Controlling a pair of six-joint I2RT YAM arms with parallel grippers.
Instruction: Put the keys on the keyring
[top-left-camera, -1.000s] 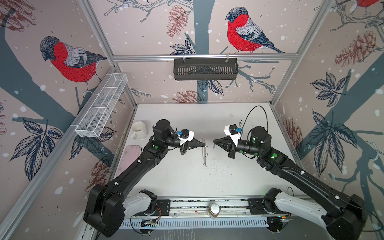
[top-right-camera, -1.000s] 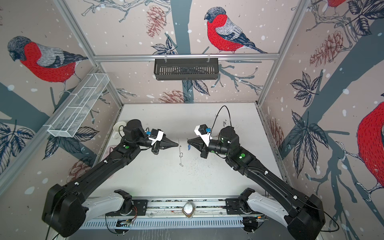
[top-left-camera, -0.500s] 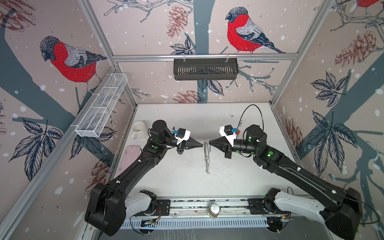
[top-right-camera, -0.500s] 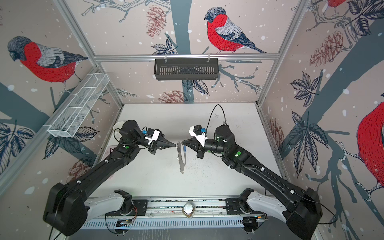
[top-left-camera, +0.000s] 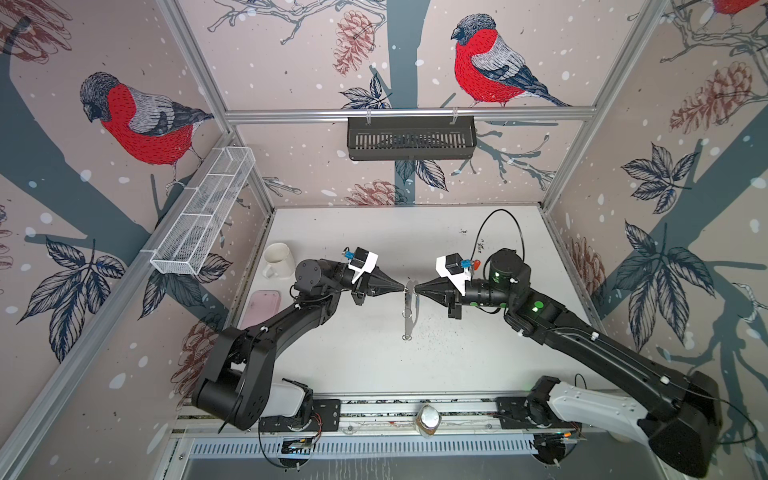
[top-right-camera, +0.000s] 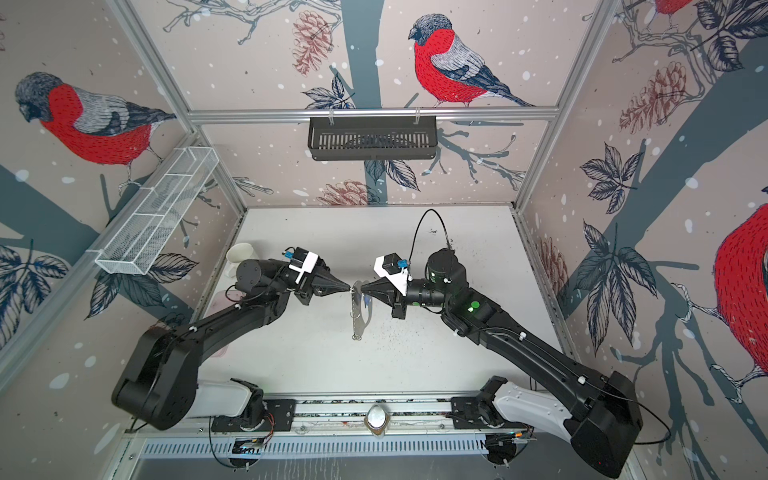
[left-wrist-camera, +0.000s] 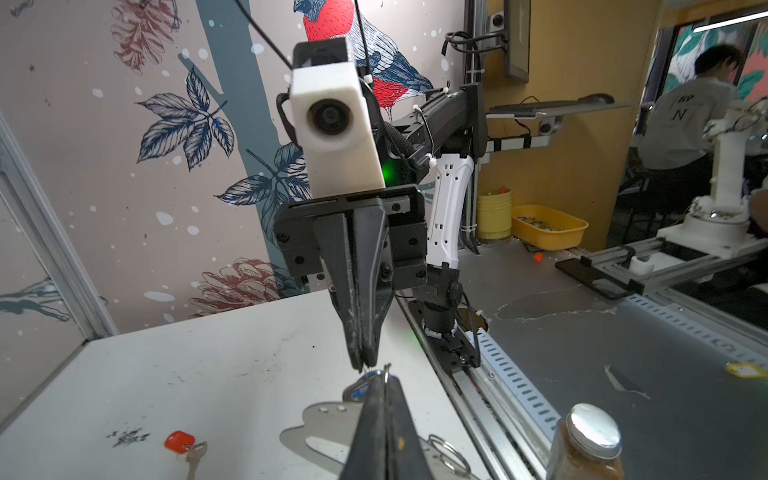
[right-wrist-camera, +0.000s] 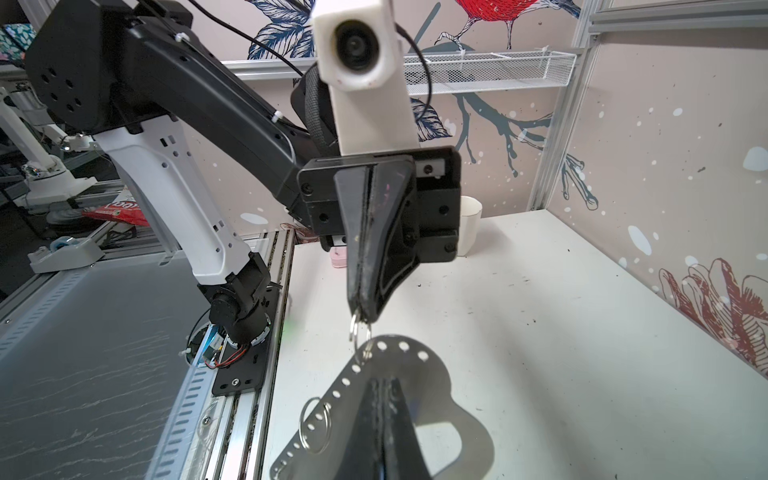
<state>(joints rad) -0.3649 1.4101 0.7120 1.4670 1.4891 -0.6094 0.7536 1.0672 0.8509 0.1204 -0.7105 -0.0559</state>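
The keyring plate (right-wrist-camera: 428, 374) is held on edge between the two arms. The left gripper (right-wrist-camera: 361, 316), clamped on a silver split ring (right-wrist-camera: 360, 334) at the plate's holed edge, should hold firm while the right gripper (left-wrist-camera: 363, 365), also pinched tight, works against it without twisting the plate. The right tips pinch a thin silver ring; a blue scrap (top-right-camera: 365, 300) beside them may be a tagged key, and the red-tagged key (left-wrist-camera: 179, 441) lies apart on the table (left-wrist-camera: 166, 374).
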